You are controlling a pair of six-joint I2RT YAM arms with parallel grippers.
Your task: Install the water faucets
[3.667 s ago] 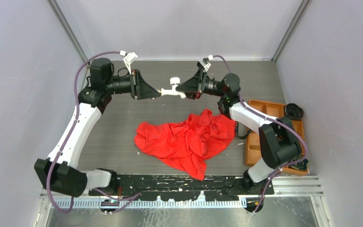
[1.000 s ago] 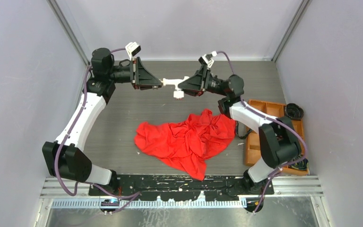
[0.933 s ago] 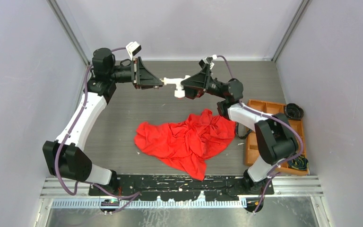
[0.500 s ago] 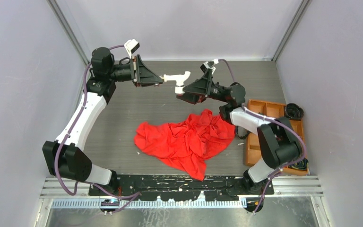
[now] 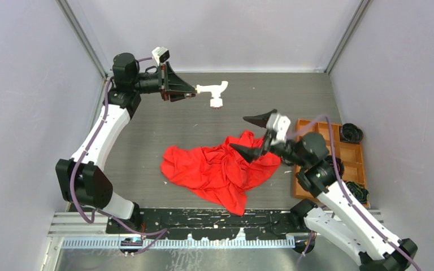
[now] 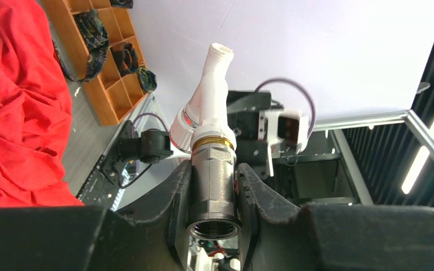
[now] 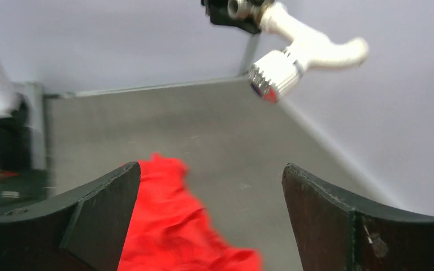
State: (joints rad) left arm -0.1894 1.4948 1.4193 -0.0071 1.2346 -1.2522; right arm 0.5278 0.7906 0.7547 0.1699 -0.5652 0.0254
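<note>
While clamped by its dark threaded fitting (image 6: 213, 186) in the left gripper (image 5: 189, 94), hangs aloft over the table's (image 5: 299, 90) far end: faucet (image 5: 209, 88) lengthwise straight out from those fingers, well apart from the right gripper (image 5: 238, 132), spread wide, empty, nearer the red cloth (image 5: 203, 169).

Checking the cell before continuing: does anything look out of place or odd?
Mainly the red cloth, heaped crumpled in the middle of the table. A black coiled part seems to sit in the far corner of the orange tray. The faucet looks intact, clamped in the left gripper.
</note>
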